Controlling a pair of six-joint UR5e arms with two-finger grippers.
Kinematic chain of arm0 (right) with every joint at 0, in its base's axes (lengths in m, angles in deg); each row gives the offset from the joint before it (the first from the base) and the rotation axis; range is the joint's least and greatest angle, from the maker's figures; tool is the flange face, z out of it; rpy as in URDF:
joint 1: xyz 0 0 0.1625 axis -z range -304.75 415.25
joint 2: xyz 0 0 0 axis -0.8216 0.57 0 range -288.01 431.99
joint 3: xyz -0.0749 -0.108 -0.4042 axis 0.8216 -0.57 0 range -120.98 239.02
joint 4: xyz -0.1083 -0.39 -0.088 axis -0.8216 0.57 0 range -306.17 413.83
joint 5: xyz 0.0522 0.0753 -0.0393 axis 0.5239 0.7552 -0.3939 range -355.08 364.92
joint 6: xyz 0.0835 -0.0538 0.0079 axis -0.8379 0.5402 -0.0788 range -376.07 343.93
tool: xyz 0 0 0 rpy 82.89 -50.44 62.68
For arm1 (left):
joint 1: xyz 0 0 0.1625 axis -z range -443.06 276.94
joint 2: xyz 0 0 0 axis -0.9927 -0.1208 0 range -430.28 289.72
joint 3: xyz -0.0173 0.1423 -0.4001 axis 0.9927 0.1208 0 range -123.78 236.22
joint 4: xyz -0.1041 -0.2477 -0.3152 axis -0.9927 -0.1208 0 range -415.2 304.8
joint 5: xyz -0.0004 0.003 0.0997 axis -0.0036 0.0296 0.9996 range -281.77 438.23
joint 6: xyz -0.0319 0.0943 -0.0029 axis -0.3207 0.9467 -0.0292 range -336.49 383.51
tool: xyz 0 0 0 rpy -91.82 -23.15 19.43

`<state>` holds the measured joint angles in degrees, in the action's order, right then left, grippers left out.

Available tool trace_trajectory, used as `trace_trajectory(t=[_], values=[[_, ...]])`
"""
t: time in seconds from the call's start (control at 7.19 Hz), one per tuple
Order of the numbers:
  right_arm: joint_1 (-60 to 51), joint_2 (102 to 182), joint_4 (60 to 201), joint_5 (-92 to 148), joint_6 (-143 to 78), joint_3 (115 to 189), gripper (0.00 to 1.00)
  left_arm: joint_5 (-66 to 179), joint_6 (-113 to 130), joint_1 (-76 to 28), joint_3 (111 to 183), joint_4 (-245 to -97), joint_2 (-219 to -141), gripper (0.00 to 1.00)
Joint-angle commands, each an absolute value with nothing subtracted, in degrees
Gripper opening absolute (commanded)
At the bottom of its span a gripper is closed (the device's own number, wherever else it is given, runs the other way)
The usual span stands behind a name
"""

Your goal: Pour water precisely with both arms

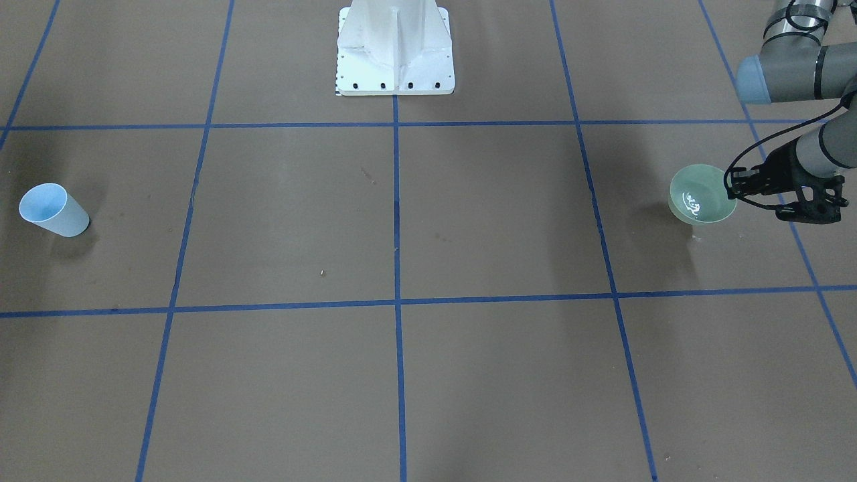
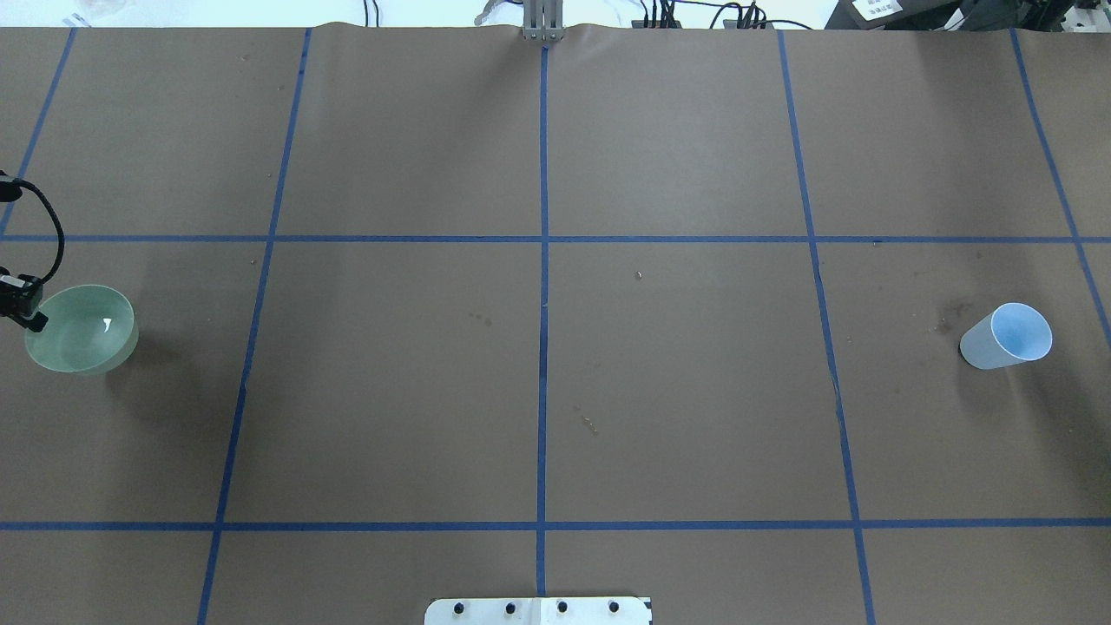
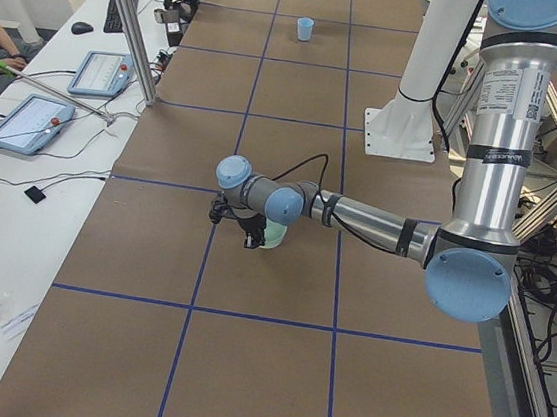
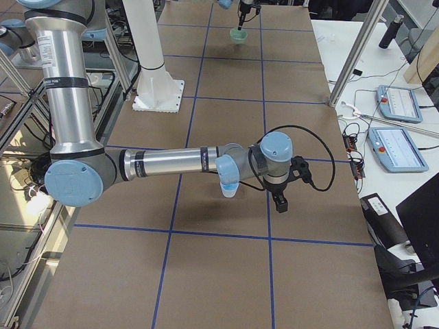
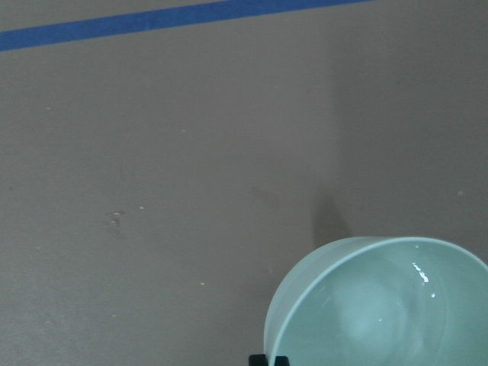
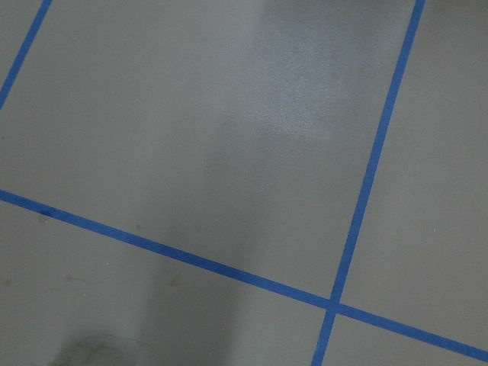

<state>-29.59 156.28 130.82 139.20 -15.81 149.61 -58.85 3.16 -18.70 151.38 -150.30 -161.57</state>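
A pale green cup (image 1: 699,194) with water in it stands at my left end of the table. My left gripper (image 1: 733,182) points down at the cup's outer rim, and its fingertips (image 5: 261,360) sit close together on the cup wall (image 5: 366,305). It also shows in the overhead view (image 2: 33,319). A light blue cup (image 1: 53,209) stands alone at the other end (image 2: 1007,336). My right gripper (image 4: 280,202) hangs beside the blue cup (image 4: 230,188), apart from it. It shows only in the exterior left and right views, so I cannot tell if it is open or shut.
The white pedestal base (image 1: 395,73) stands at the robot's side of the brown table with its blue tape grid. Operator desks with tablets (image 3: 27,122) run along the far side. The right wrist view shows only bare table and tape.
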Motion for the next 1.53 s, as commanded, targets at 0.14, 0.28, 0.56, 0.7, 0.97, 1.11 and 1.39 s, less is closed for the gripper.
trace_trajectory(t=[0.14,0.28,0.56,0.7,0.97,1.11,1.39], values=[[-29.74,156.37,130.91,139.13,-15.81,150.34,0.99,-58.88,3.12,-18.28,149.13,-150.39,-161.60,0.00],[-29.57,156.37,130.91,139.13,-15.90,150.34,0.99,-58.79,3.12,-18.28,148.86,-150.39,-161.69,0.00],[-29.57,156.37,130.91,139.13,-15.81,150.25,0.99,-58.88,3.12,-18.28,148.77,-150.30,-161.78,0.29],[-29.57,156.37,130.91,139.13,-15.81,150.34,0.99,-58.88,3.12,-18.28,148.77,-150.30,-161.78,0.44],[-29.57,156.37,130.91,139.13,-15.81,150.34,0.99,-58.79,3.21,-18.37,148.77,-150.39,-161.87,0.65],[-29.57,156.37,131.00,139.13,-15.81,150.34,0.99,-58.88,3.12,-18.37,149.21,-150.30,-162.30,0.74],[-29.66,156.28,137.11,139.04,-15.72,153.13,0.99,-58.61,3.21,-18.11,152.44,-150.30,-162.40,0.87]])
